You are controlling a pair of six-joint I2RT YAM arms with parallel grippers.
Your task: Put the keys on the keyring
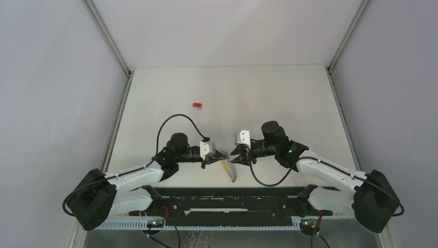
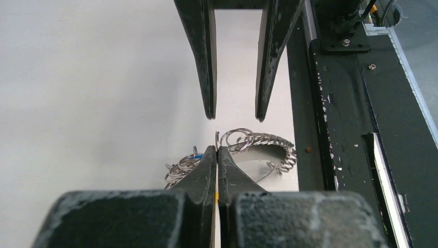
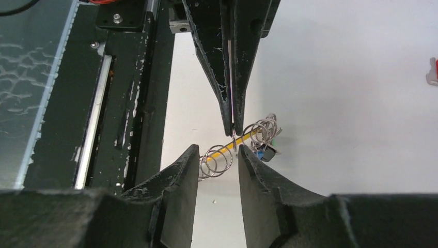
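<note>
The keyring [image 2: 268,140], a long coil of wire rings, hangs low over the white table between both grippers. My left gripper [image 2: 217,149] is shut on one ring of it, and the pinch shows from the other side too, left gripper [image 3: 232,129]. A yellow key [image 3: 247,137] runs through the coil, with a blue key [image 3: 266,154] at its far end. My right gripper [image 3: 218,153] stands open just before the coil, its jaws to either side of it. A red key [image 1: 197,105] lies alone farther back on the table. From above, the left gripper [image 1: 221,155] and right gripper [image 1: 235,154] meet tip to tip.
The black base rail [image 1: 227,199] runs along the near edge, close beside the keyring, and shows as rail [image 2: 351,129] in the left wrist view. Grey walls close in the white table [image 1: 289,93] at left, right and back. A black cable [image 1: 181,120] loops over the left arm.
</note>
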